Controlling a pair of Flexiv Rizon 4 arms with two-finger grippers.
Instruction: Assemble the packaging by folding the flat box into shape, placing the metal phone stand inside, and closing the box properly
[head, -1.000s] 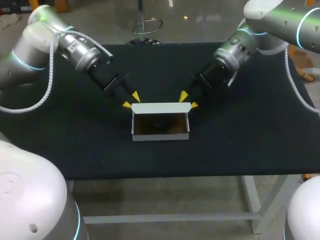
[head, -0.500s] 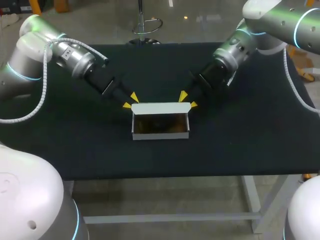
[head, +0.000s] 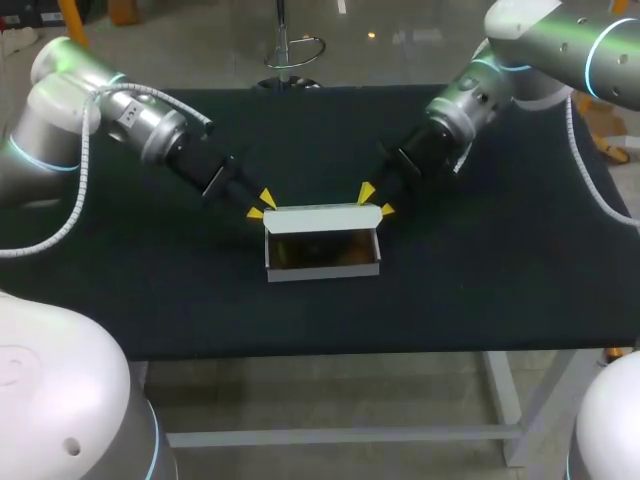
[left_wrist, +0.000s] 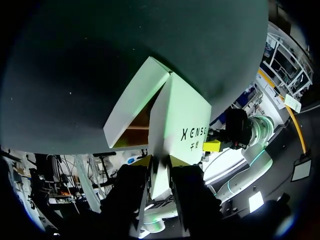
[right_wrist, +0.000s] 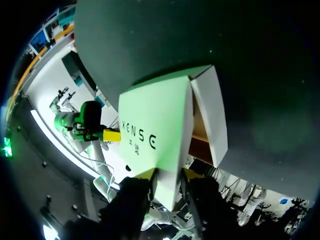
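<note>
On the box lid (left_wrist: 176, 107), dark lettering (left_wrist: 194, 133)

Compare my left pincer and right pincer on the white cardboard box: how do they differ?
The left pincer clamps the left end of the upright lid flap of the white cardboard box; the right pincer, still part open, straddles its right end. The left pincer slants in from the left, the right pincer from the right. Shared: both are at the flap, yellow tips either side of it, at the open box's far edge.
</note>
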